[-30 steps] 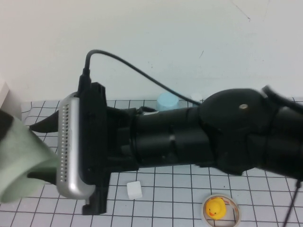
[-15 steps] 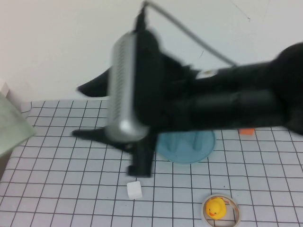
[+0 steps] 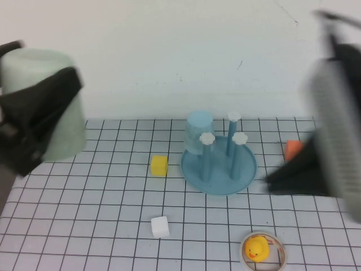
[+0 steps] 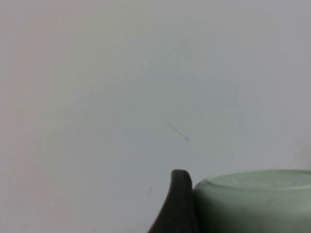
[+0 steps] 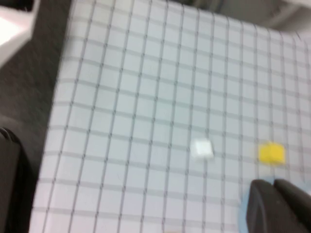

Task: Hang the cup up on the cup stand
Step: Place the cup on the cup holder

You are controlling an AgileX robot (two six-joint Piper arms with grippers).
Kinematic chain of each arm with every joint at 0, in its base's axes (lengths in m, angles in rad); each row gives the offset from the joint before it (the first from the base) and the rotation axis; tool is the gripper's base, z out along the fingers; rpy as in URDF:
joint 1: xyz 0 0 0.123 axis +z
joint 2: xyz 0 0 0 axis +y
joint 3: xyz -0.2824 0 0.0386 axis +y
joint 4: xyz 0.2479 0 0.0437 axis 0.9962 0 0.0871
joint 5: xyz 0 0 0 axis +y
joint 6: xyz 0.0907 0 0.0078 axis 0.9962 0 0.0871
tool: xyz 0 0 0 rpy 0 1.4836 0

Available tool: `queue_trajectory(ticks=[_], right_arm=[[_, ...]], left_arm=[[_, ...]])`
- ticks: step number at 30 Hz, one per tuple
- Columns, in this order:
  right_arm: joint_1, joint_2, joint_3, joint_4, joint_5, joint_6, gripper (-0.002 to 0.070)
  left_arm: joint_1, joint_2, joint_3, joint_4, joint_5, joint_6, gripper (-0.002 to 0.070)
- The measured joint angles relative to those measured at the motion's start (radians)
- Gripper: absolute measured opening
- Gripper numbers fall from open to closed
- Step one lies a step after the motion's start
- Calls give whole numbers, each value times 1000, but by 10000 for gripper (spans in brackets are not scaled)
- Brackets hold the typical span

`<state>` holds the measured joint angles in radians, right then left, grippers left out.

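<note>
We find the cup (image 3: 48,101) clamped in the left gripper (image 3: 39,121), raised well left of the stand (image 3: 219,166); hanging is not yet done. The right gripper (image 5: 272,206) sits right of the stand, fingers together, empty. Below: gridded table (image 3: 84,226); behind: white wall (image 3: 169,51).

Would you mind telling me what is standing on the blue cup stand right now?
On the blue round cup stand, a light blue tumbler sits inverted over one peg; whether a knob tops that peg is hidden. The left gripper holds the mint-green plastic cup aloft; the right gripper is blurred.
</note>
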<state>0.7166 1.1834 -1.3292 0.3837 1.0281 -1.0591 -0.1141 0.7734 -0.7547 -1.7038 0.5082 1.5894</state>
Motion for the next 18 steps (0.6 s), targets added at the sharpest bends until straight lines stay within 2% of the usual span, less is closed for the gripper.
queue_trajectory(ticks=[5, 11, 18], right_arm=[[0, -179, 38, -182, 28, 155, 6], [0, -406, 204, -394, 19, 332, 4], [0, -584, 392, -456, 19, 485, 2]], left_arm=[[0, 158, -98, 6, 118, 22, 557], [0, 361, -238, 14, 245, 40, 557], [-19, 577, -374, 21, 314, 85, 556]])
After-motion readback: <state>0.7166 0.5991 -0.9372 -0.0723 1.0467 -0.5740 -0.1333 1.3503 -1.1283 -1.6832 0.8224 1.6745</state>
